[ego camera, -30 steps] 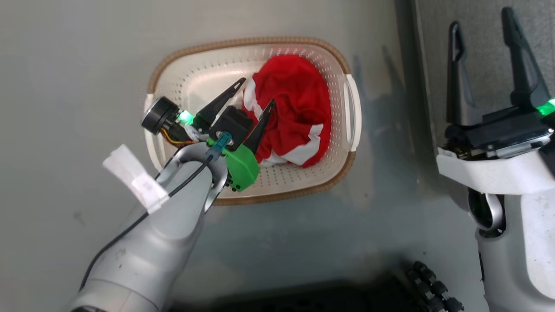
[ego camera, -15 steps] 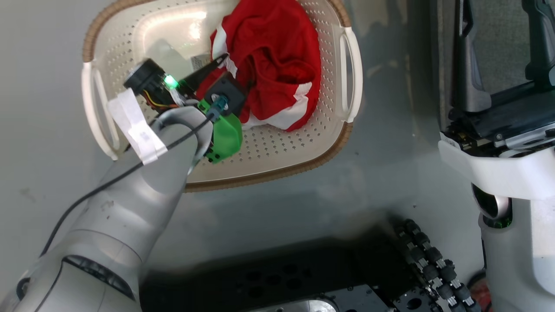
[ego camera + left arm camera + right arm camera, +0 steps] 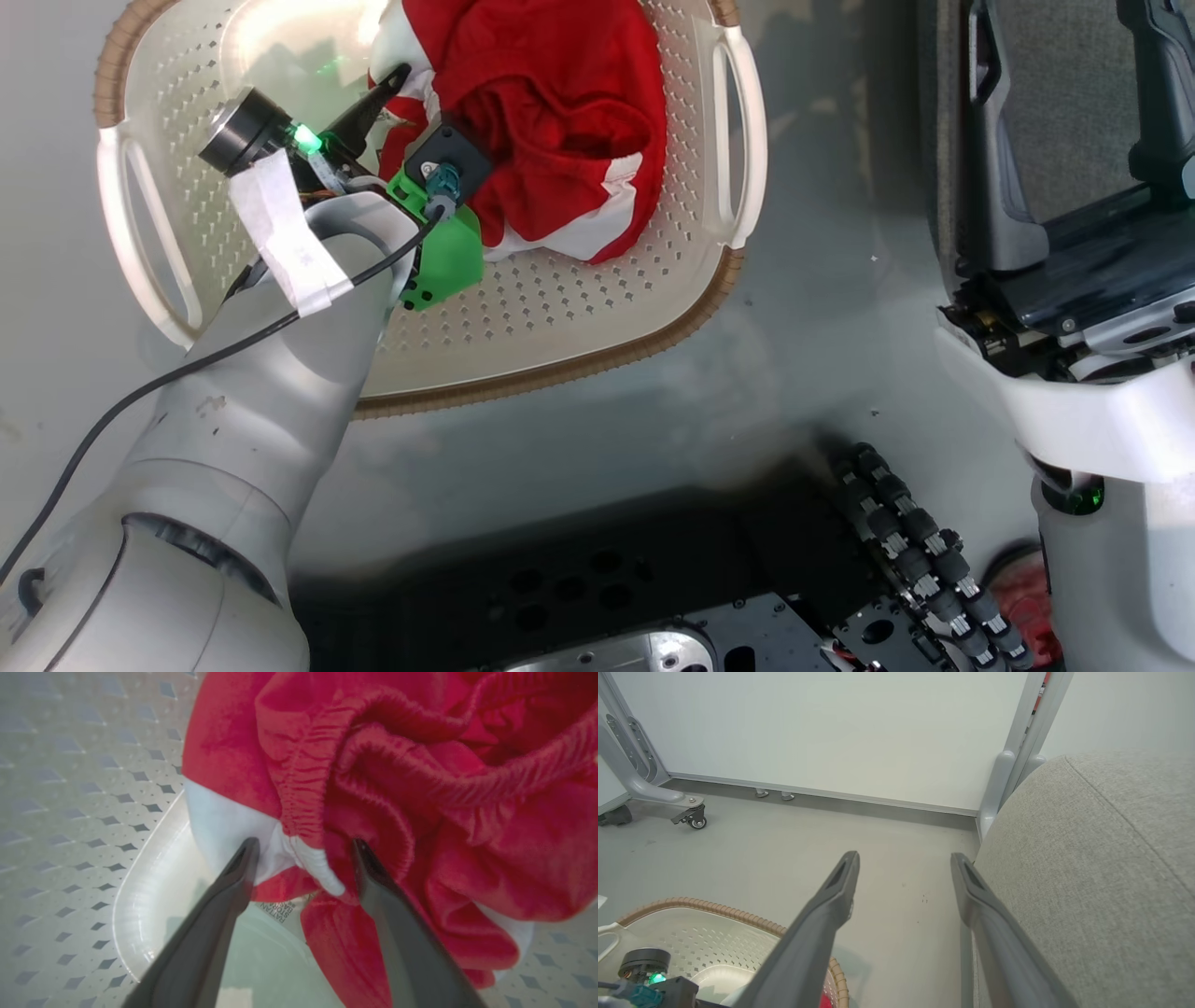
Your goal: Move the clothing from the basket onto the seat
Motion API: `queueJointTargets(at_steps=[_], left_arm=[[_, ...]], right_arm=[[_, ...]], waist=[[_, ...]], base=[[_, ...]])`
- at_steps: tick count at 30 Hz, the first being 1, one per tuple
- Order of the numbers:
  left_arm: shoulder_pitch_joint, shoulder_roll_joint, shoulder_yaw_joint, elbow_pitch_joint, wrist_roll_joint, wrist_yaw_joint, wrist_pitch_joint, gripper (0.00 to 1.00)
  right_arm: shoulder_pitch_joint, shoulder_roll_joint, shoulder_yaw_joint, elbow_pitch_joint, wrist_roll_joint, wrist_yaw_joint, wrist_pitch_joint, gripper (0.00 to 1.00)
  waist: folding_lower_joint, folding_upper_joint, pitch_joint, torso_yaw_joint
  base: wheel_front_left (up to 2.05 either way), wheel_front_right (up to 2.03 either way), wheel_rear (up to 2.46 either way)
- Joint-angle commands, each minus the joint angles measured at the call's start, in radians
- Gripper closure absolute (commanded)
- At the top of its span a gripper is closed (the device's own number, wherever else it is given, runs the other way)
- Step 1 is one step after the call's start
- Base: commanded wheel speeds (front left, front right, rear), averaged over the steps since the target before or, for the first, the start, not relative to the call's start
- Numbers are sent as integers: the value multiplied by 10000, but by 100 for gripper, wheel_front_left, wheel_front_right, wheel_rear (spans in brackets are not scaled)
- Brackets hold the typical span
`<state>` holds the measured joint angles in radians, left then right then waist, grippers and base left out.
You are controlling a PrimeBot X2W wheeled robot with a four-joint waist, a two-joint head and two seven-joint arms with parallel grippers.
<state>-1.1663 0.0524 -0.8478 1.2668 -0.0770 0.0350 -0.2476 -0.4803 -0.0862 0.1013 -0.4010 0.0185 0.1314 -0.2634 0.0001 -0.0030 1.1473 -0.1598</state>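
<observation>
Red clothing (image 3: 551, 103) lies bunched in the right half of the basket (image 3: 560, 369), which stands on the grey floor (image 3: 840, 327).

Head view: against one second ago, the camera sits lower and closer. The left tool (image 3: 411, 103) has gone from above the pile to down inside the basket. One finger shows at the cloth's left edge; the other is hidden behind the wrist block. The right tool (image 3: 1064, 56) is spread and holds nothing, by the edge of the seat (image 3: 1074, 159).

Left wrist view: the fingers are spread and straddle a fold of elastic waistband and white trim, tips at the cloth. No pinch yet. A sticker (image 3: 280, 912) on the basket bottom shows under the fold.

Right wrist view: the fingers are spread with nothing between them; the seat is at right.

Judgement: the reach looks finished and closing on the fold is next. All the clothing seen is in the basket, so the transfer has not begun.
</observation>
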Motion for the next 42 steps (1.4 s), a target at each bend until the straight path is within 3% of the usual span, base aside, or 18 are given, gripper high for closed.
queueJointTargets(at_steps=[1,6,7,8,9,15,23,32,42], left_arm=[[-200,24,-9,51,-91,141,-19,0],[-301,116,11,146,-183,462,-55,1],[-294,152,87,164,-252,542,-5,56],[-290,198,141,176,-269,610,44,95],[-292,258,142,189,-275,691,103,100],[-252,523,107,214,-351,839,156,100],[-220,780,228,-164,-535,1392,-163,100],[1507,1511,954,-4292,-683,2325,-167,100],[4375,1667,2170,-7292,-590,2669,-169,100]], right_arm=[[166,-37,44,-93,-34,-14,-21,0],[300,-3,187,-239,-38,-14,-21,0],[357,2,233,-234,-26,-14,-21,0],[391,0,275,-233,-27,-14,-21,0],[409,-9,326,-233,-41,-14,-21,0],[456,-45,378,-264,38,-14,-21,0],[-27,82,482,-176,161,-14,-21,0],[-315,255,521,100,250,-14,-21,0],[332,324,457,671,347,-14,-21,0]], waist=[[-1,30,20,-47],[-1,30,21,-158],[-1,30,18,-185],[-1,30,15,-205],[-1,30,5,-230],[-1,30,-43,-318],[-1,30,-163,-329],[-1,30,-1223,-224],[-1,30,-3758,-164]], base=[[0,0,0],[0,0,0],[0,0,0],[0,0,0],[0,0,0],[0,0,0],[0,0,0],[0,0,0],[0,0,0]])
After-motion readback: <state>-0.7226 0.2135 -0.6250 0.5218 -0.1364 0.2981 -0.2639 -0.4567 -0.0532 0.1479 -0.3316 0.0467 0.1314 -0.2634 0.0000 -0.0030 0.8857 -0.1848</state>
